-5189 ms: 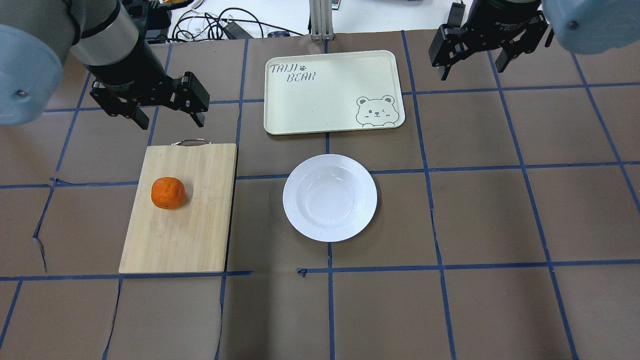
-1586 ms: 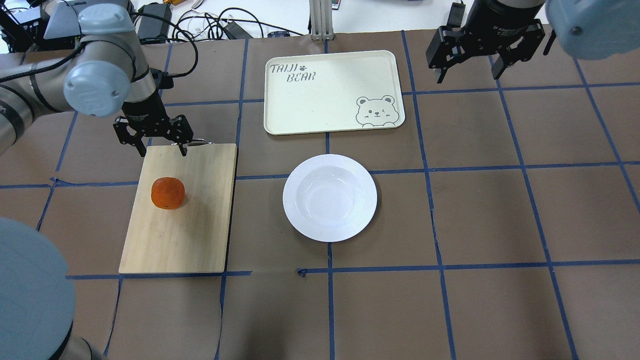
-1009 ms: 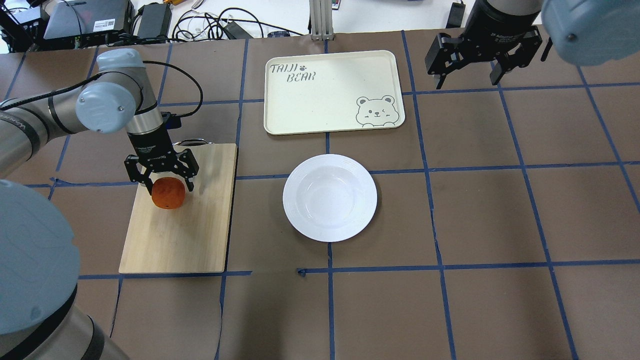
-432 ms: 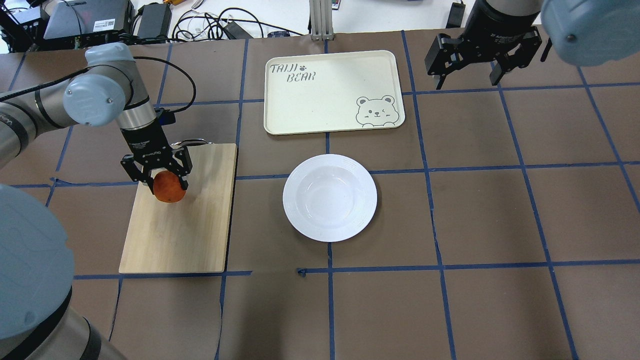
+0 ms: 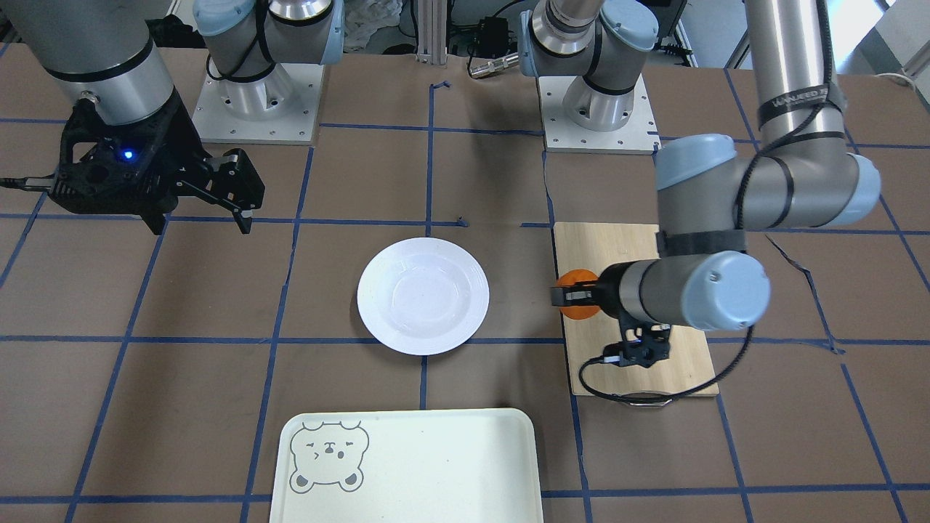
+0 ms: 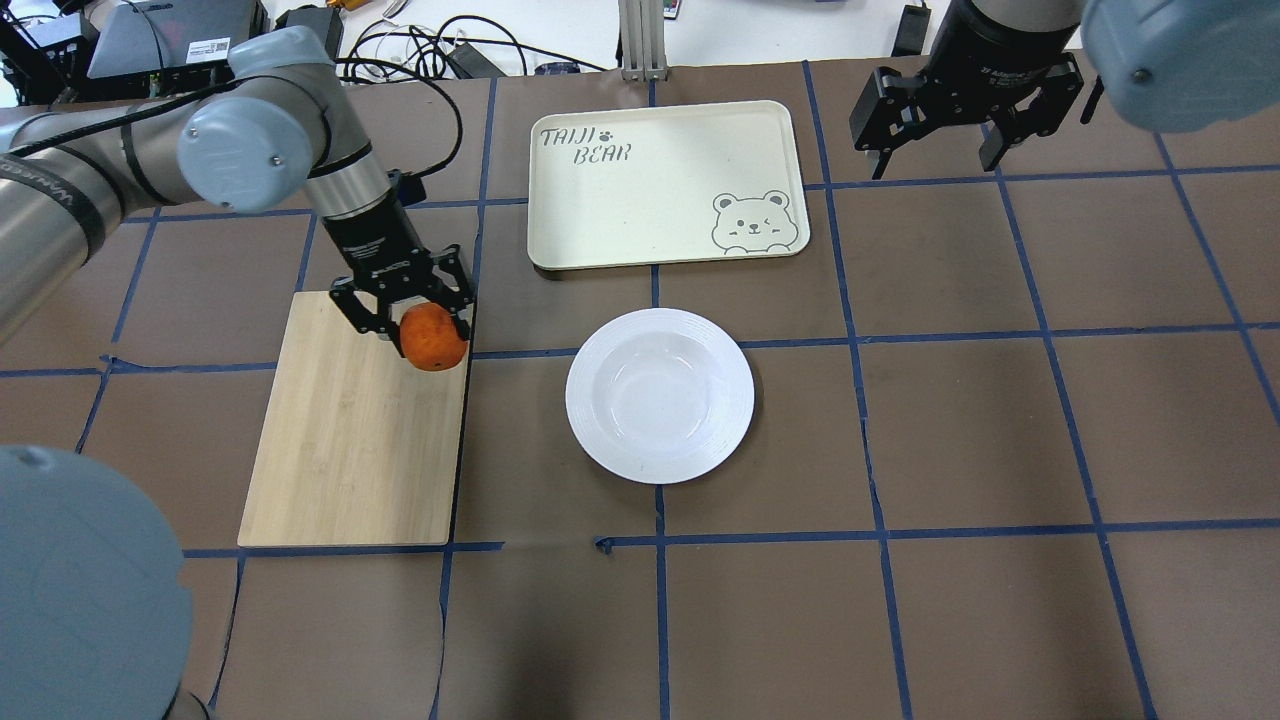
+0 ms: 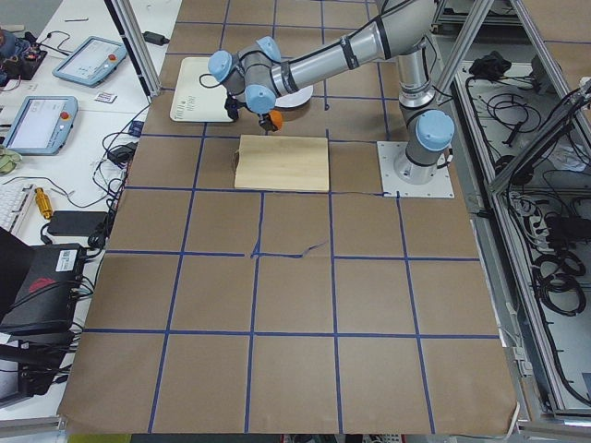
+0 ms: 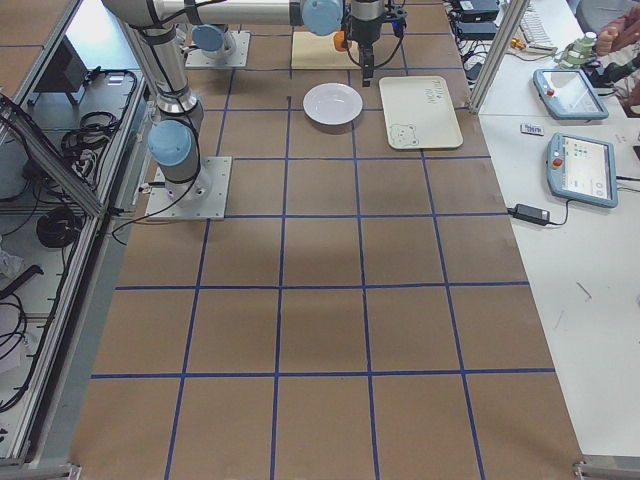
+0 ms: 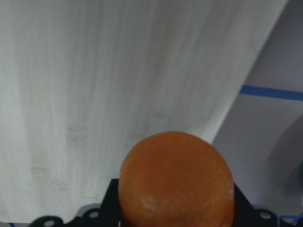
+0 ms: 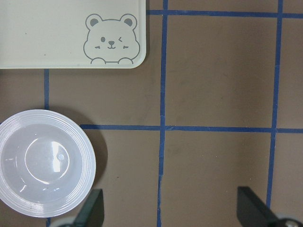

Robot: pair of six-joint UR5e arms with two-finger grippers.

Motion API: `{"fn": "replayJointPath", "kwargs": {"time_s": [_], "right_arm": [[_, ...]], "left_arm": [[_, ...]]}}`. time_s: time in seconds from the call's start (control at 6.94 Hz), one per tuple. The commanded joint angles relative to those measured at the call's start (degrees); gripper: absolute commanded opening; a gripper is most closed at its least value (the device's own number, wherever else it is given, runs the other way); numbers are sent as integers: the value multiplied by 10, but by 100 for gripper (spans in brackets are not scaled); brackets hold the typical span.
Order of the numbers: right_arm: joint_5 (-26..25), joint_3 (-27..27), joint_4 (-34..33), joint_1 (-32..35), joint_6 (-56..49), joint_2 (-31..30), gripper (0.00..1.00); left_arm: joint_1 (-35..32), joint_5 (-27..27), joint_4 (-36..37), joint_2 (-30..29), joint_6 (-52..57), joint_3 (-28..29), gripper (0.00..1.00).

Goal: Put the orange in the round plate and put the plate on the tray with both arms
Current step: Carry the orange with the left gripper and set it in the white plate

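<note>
The orange (image 6: 435,339) hangs a little above the far right corner of the bamboo board, and my left gripper (image 6: 424,331) is shut on it. The left wrist view shows the orange (image 9: 176,182) between the fingers, over the board's edge. From the front only slivers of the orange (image 5: 579,277) show beside the wrist. The white round plate (image 6: 596,446) sits bare at the table's centre, to the right of the orange. The cream tray (image 6: 660,205) with its bear face lies beyond the plate. My right gripper (image 6: 935,160) hovers open past the tray's right end, holding nothing.
The bamboo cutting board (image 6: 345,460) lies left of the plate, its metal handle under my left wrist. Cables and electronics (image 6: 420,45) crowd the far table edge. The right wrist view shows the plate (image 10: 16,196), the tray's corner (image 10: 57,42) and brown paper with blue tape lines.
My left gripper came down over the orange, shut on it, lifted it and carried it right and away, to the board's far right corner. The right gripper has barely moved.
</note>
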Motion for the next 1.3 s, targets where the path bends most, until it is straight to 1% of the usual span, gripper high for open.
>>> {"fn": "replayJointPath", "kwargs": {"time_s": [0.0,0.14,0.29,0.43,0.58,0.72,0.86,1.01,1.15], "right_arm": [[0,1,1,0,0,0,100],[1,5,0,0,1,0,100],[0,8,-5,0,0,0,100],[2,8,-5,-3,1,0,100],[1,8,-6,-1,1,0,100],[1,8,-6,-3,-4,2,100],[1,9,-5,-4,-12,3,100],[10,19,1,-4,-11,9,100],[18,73,-38,-7,-7,22,100]], "left_arm": [[-151,-45,86,-15,-144,-1,0],[-182,-69,152,-32,-173,-23,0],[-183,-67,210,-41,-173,-62,4],[-183,-63,240,-37,-164,-84,91],[-183,-54,243,-33,-164,-83,100],[-175,-49,243,-15,-162,-69,100],[-133,-50,204,12,-162,-31,100],[-90,-52,115,39,-155,34,100],[-64,-53,20,56,-127,111,100]]}}
